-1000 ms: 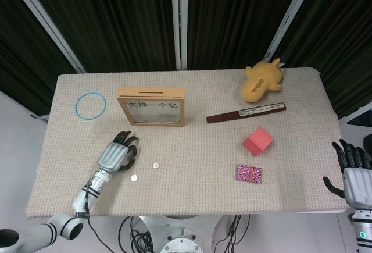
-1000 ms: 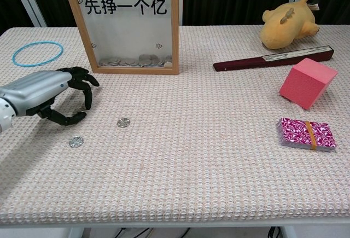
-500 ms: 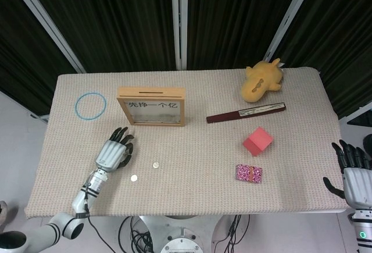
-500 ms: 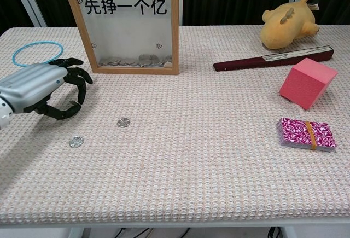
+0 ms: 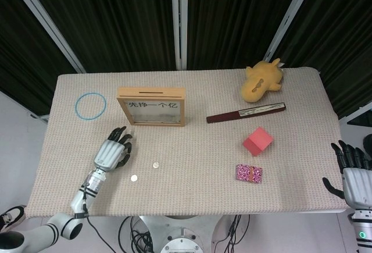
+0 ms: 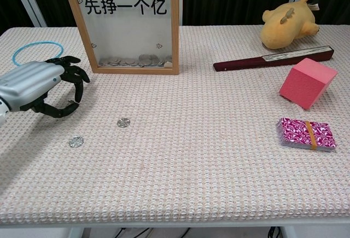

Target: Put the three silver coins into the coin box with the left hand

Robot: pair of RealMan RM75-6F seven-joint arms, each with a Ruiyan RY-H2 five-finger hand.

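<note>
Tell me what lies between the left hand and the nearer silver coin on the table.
Only bare woven tablecloth lies between the left hand and that coin; the chest view shows it best.

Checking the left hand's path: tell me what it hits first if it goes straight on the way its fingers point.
Probably the coin box: the left hand points up-table toward its lower left corner, though it might just pass beside it.
</note>
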